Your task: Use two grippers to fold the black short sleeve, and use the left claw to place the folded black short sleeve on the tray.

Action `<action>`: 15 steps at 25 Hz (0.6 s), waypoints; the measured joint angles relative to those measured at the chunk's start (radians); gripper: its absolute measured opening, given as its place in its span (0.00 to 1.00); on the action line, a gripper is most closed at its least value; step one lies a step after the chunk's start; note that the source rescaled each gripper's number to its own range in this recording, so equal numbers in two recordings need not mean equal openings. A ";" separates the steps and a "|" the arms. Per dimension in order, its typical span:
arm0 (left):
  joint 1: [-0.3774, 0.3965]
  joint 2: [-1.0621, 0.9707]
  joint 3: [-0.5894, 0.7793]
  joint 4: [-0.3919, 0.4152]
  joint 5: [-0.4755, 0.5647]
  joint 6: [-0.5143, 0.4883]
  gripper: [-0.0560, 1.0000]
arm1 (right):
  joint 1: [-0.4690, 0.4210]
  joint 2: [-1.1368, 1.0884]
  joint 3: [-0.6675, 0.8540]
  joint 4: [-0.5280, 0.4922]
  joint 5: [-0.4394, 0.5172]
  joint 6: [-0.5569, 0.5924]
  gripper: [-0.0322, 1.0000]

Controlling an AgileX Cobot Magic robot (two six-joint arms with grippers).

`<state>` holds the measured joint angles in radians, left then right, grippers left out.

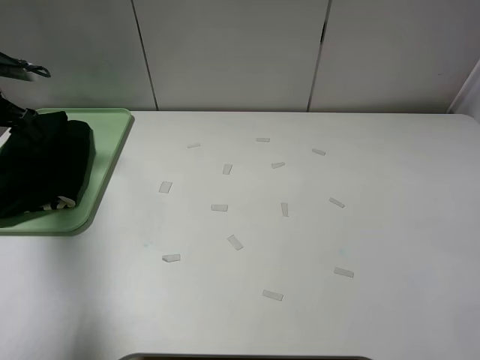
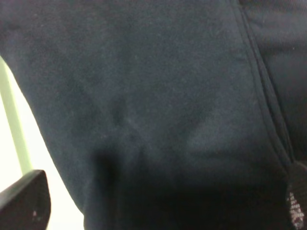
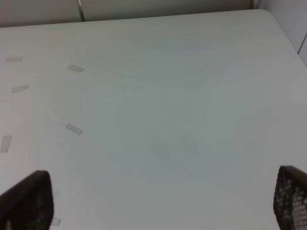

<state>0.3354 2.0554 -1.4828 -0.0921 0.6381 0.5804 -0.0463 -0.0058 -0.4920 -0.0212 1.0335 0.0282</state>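
1. While the room stands quiet, the white table (image 1: 315, 225) is the largest item, with short strips of pale tape (image 1: 235, 241) scattered over its middle.
2. Tray (image 1: 112, 150): pale green, at the table's left edge, long side running away from the viewer.
3. Black short sleeve (image 1: 45, 169): a folded dark bundle lying on the tray, its long axis along the tray's long side; a scrap of pale lettering shows at its near end. Which end is the collar cannot be made out.
4. Left gripper (image 2: 153, 203): directly over the cloth, fingers (image 2: 24, 201) spread wide with fabric filling the space between; no pinch is visible, so it reads as released.
5. Right gripper (image 3: 163, 201): jaws spread, nothing between them, over bare table well away from the tray.
6. Risk, as judged: if the left fingers lift off snagging a layer, the fold may open or drag over the tray's near rim, where the bundle sits close.
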 joint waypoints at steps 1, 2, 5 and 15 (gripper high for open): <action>0.000 0.000 -0.004 0.000 0.004 0.000 0.99 | 0.000 0.000 0.000 0.000 0.000 0.000 1.00; 0.000 0.000 -0.011 0.000 0.010 0.000 0.99 | 0.000 0.000 0.000 0.000 0.000 0.000 1.00; 0.000 -0.001 -0.037 -0.025 0.045 0.000 1.00 | 0.000 0.000 0.000 0.000 0.000 0.000 1.00; 0.000 -0.055 -0.131 -0.088 0.351 -0.069 1.00 | 0.000 0.000 0.000 0.000 0.000 0.000 1.00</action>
<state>0.3354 1.9999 -1.6135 -0.1799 0.9892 0.5114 -0.0463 -0.0058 -0.4920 -0.0212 1.0335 0.0282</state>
